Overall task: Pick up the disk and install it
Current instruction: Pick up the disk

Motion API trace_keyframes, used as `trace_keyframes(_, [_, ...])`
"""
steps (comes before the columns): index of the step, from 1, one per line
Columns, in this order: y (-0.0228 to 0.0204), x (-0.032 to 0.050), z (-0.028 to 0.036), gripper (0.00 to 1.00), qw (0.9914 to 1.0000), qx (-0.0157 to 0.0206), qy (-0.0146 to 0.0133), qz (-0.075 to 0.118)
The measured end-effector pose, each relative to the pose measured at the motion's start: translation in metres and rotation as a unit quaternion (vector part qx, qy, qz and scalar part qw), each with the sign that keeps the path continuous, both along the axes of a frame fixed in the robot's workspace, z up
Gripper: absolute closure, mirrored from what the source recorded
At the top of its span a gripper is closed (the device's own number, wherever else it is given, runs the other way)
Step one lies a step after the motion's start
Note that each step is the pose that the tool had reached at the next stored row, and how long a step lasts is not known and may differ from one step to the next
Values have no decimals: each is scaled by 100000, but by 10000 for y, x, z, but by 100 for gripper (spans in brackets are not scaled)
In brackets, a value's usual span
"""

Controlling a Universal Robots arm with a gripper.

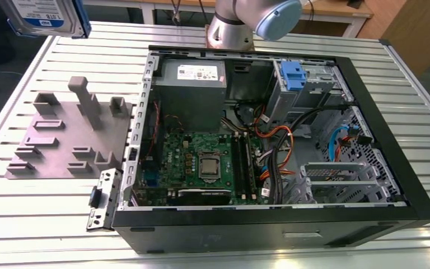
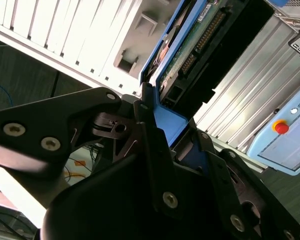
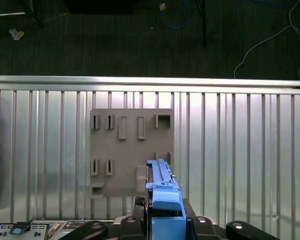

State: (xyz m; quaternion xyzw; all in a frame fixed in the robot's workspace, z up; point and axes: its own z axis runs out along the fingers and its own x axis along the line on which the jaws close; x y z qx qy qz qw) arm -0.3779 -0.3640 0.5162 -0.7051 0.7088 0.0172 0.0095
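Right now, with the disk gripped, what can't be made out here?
1. Exterior view: the disk is cut off by the top edge.
2. First wrist view: the disk is edge-on, its label hidden.
3. Second wrist view: the gripper covers much of the disk.

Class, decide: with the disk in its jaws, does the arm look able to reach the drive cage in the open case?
Probably yes. The arm holds the disk above the table; the case is open, leaving the drive cage exposed from above, though cables run close beside it.
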Motion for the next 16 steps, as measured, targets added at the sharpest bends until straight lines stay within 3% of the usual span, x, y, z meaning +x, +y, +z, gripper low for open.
trace_keyframes(16, [-1,103,0,64,100000,-2,2,0])
